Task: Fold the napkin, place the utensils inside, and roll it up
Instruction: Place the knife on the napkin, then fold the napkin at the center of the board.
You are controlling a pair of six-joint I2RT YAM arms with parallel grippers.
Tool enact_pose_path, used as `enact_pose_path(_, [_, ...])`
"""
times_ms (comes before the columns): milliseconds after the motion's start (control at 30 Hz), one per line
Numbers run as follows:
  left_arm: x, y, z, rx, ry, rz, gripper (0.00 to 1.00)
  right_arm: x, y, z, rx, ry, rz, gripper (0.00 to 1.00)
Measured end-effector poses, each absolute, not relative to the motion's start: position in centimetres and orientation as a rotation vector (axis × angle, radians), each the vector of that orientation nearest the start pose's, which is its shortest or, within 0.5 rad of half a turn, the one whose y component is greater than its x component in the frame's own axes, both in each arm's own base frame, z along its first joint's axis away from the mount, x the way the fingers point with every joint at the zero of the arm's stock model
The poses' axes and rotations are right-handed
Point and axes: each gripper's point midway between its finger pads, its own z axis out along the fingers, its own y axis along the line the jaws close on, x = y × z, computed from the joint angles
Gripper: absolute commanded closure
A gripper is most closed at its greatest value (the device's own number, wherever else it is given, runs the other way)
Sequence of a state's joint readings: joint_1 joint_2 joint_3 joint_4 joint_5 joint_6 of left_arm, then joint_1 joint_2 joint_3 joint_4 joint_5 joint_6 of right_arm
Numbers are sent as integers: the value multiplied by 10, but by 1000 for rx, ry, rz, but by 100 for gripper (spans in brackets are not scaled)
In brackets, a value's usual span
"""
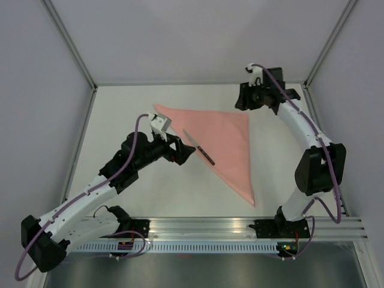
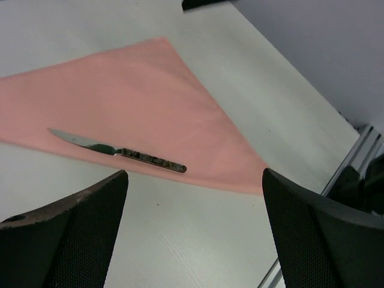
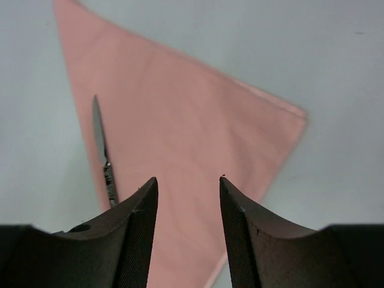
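Top external | napkin (image 1: pixel 227 135) folded triangular | knife (image 1: pixel 198 147) on its edge | left jaws spread | right jaws spread

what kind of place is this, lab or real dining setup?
Looks like a lab test cell, not a dining room: bare white table boxed in by plain grey walls, two arms bolted to an aluminium rail. Only a napkin and a knife on it.

Lighting was bright, soft and even over the white counter (image 1: pixel 198 198). Shadows were faint. In both wrist views the near fingers (image 2: pixel 78 240) were dark and sharp.
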State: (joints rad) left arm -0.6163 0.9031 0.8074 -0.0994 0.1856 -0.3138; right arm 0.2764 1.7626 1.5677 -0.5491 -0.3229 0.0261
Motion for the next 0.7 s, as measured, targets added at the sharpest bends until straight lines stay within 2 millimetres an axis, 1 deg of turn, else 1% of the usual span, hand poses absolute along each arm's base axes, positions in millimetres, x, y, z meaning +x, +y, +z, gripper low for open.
enact_pose_path(67, [233,-258,253,518,1763,-823,3,447,131,213,-322,2247,493,49])
enact_pose_path(100, [226,-271,241,573,1747,-810,2,447,109,219,-270,2236,480,49])
enact_pose_path(133, [220,-280,232,618,1732,-797,2,444,91,224,-229,2229,471,48])
enact_pose_path(200, [196,-307,203,763,1688,-758,1,433,61,226,-160,2231,459,48])
enact_pose_path(300, [158,-338,159,985,1611,-705,1,420,32,222,-88,2247,438,49])
enact_pose_path(333, [148,-347,146,1050,1587,-685,1,416,25,219,-73,2254,437,49])
enact_pose_path(400, [136,-361,129,1134,1526,-649,1,410,16,212,-43,2269,436,49])
enact_pose_path(500, [120,-382,111,1224,1423,-605,2,403,10,197,-12,2299,442,49])
enact_pose_path(600, [111,-396,96,1280,1343,-558,2,399,9,189,-4,2317,447,50])
enact_pose_path(700, [107,-410,79,1331,1287,-497,3,400,9,189,-7,2313,445,50])
